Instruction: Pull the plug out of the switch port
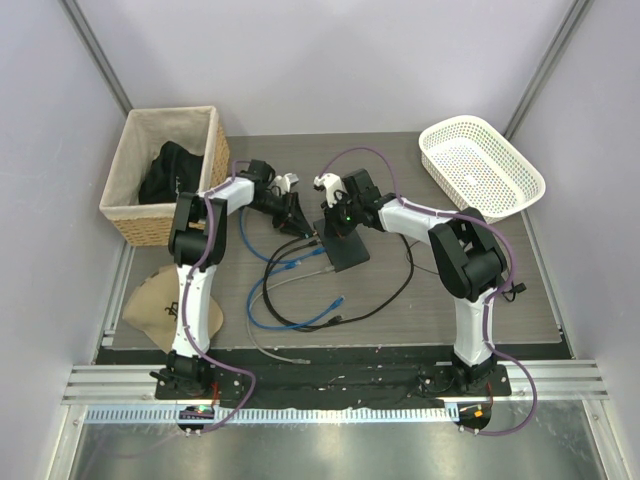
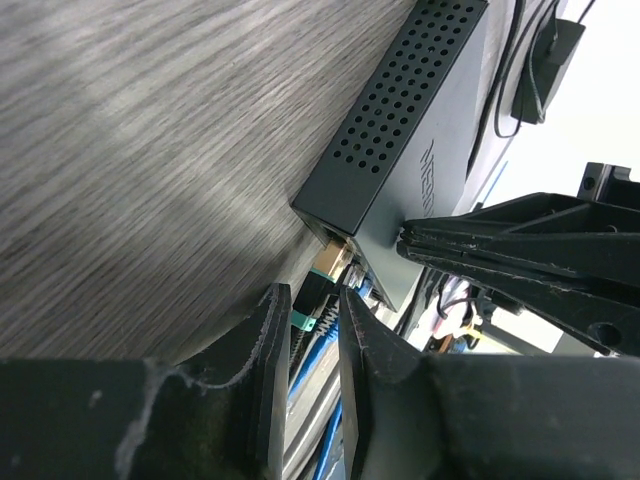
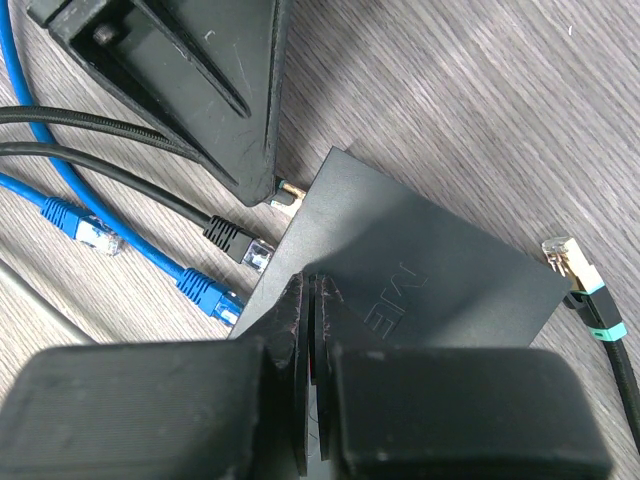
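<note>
Progress: clamping the plug (image 2: 328, 265) between the left gripper (image 2: 312, 300) fingers (image 2: 270, 340), clenched on either side of its teal boot, but not yet drawing it out. Gold shell sitting seated in the end switch port (image 2: 328, 237), at the corner of the black switch (image 2: 400, 120). Pinning that box to the table (image 2: 130, 150) with the right gripper (image 3: 311, 290), fingers pressed together on its top. Leaving the whole extraction to do. Noting, along the port edge, a black plug (image 3: 240, 243) and blue plugs (image 3: 208, 293) lying unplugged just beside, and a teal-booted plug (image 3: 575, 270) lying loose by the far corner. Judging those neighbouring cords the likeliest snag.
</note>
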Controlling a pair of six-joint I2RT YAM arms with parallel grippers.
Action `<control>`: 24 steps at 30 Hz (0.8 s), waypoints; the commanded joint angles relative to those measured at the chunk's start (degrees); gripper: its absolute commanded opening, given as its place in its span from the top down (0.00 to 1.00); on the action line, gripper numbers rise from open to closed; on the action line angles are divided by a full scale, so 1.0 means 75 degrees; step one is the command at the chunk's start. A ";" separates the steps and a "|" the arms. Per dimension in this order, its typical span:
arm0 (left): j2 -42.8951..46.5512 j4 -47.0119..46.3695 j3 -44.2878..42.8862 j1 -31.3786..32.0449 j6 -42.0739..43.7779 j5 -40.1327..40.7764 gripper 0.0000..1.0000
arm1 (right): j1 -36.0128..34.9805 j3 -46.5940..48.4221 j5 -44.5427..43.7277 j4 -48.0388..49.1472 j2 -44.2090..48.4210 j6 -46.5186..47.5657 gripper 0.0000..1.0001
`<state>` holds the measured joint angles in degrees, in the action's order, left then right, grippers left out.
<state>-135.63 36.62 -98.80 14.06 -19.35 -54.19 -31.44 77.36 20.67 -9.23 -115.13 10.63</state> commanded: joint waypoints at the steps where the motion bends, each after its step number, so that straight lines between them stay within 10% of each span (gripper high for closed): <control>1: -0.0138 0.0285 0.0190 0.0340 0.0061 0.1425 1.00 | -0.0109 -0.0260 -0.0470 -0.1030 -0.0575 0.0199 0.99; 17: -0.0384 0.1526 0.0050 0.0340 0.1443 0.1167 1.00 | -0.0132 -0.0272 -0.0459 -0.1054 -0.0563 0.0234 0.99; 24: -0.0982 0.2149 -0.1744 0.0152 0.1315 0.1612 1.00 | -0.0120 -0.0272 -0.0435 -0.1054 -0.0575 0.0246 0.99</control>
<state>-139.57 48.75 -108.92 14.87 -11.31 -51.83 -31.68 77.45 20.32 -9.23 -115.13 10.90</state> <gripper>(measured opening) 0.250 0.038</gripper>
